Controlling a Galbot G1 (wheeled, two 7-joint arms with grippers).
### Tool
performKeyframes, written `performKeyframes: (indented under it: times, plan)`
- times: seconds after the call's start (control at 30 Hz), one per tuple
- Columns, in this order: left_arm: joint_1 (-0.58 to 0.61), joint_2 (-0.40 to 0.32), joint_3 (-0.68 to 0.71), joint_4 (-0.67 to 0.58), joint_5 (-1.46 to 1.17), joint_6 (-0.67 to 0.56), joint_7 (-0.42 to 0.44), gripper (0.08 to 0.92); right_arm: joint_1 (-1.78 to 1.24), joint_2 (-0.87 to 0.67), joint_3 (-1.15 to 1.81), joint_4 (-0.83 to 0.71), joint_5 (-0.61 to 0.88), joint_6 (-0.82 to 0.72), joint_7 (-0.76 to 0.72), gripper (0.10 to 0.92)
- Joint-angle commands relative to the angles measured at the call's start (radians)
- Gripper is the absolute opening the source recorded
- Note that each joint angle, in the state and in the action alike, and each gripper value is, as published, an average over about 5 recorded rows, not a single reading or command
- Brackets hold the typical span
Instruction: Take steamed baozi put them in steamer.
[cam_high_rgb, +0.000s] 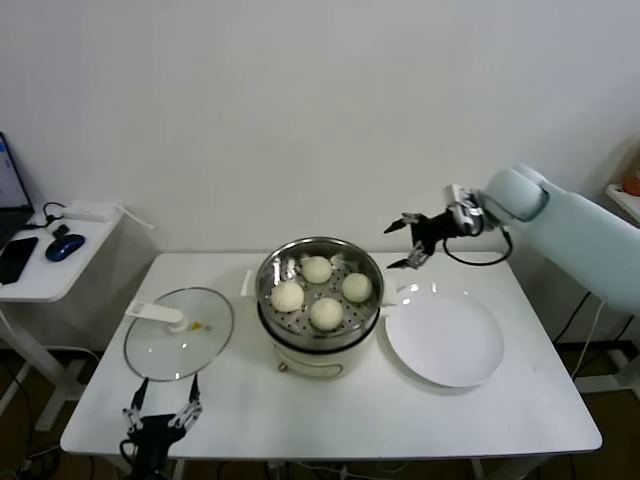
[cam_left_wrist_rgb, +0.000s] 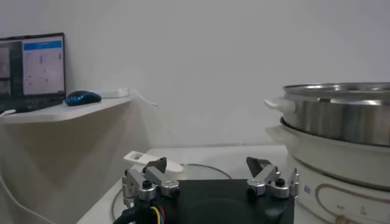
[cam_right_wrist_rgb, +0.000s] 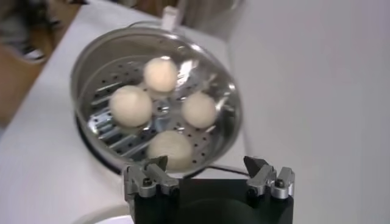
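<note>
Several cream-white baozi (cam_high_rgb: 326, 313) lie in the shiny steel steamer (cam_high_rgb: 320, 262), which stands on a white pot base at the table's middle. They also show in the right wrist view (cam_right_wrist_rgb: 131, 105), inside the steamer (cam_right_wrist_rgb: 225, 92). My right gripper (cam_high_rgb: 414, 243) is open and empty, raised above the table to the right of the steamer and behind the plate. My left gripper (cam_high_rgb: 162, 410) is open and empty, raised above the table's front left edge, next to the glass lid. The left wrist view shows the steamer's wall (cam_left_wrist_rgb: 344, 119).
A flat glass lid (cam_high_rgb: 179, 333) lies left of the steamer. An empty white plate (cam_high_rgb: 445, 339) lies to its right. A side table (cam_high_rgb: 45, 262) at far left holds a mouse, phone and laptop. A wall stands behind the table.
</note>
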Motion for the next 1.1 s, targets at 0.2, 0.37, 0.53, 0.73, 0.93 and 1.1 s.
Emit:
performKeyframes:
  times: [0.2, 0.37, 0.53, 0.73, 0.93, 1.1]
  plan:
    - [0.017, -0.002, 0.003, 0.009, -0.005, -0.03, -0.016, 0.823, -0.991, 0.0, 1.128, 0.29, -0.069, 0.091, 0.493, 0.823]
    - [0.018, -0.002, 0.0, 0.009, -0.001, -0.03, -0.017, 0.823, -1.234, 0.162, 1.324, 0.4, -0.123, 0.125, 0.604, 0.823]
    - [0.017, -0.003, -0.002, 0.007, 0.003, -0.027, -0.02, 0.823, -1.388, 0.3, 1.396, 0.472, -0.163, 0.185, 0.654, 0.823]
    - [0.012, -0.009, -0.012, 0.011, 0.006, -0.031, -0.022, 0.823, -1.49, 0.445, 1.419, 0.532, -0.155, 0.217, 0.738, 0.823]
    - [0.011, -0.006, -0.033, 0.009, 0.003, -0.041, -0.018, 0.823, -1.588, 0.528, 1.399, 0.563, -0.162, 0.256, 0.798, 0.823]
    - [0.014, -0.004, -0.041, 0.001, 0.013, -0.046, -0.009, 0.823, -1.67, 0.568, 1.39, 0.566, -0.166, 0.29, 0.794, 0.823]
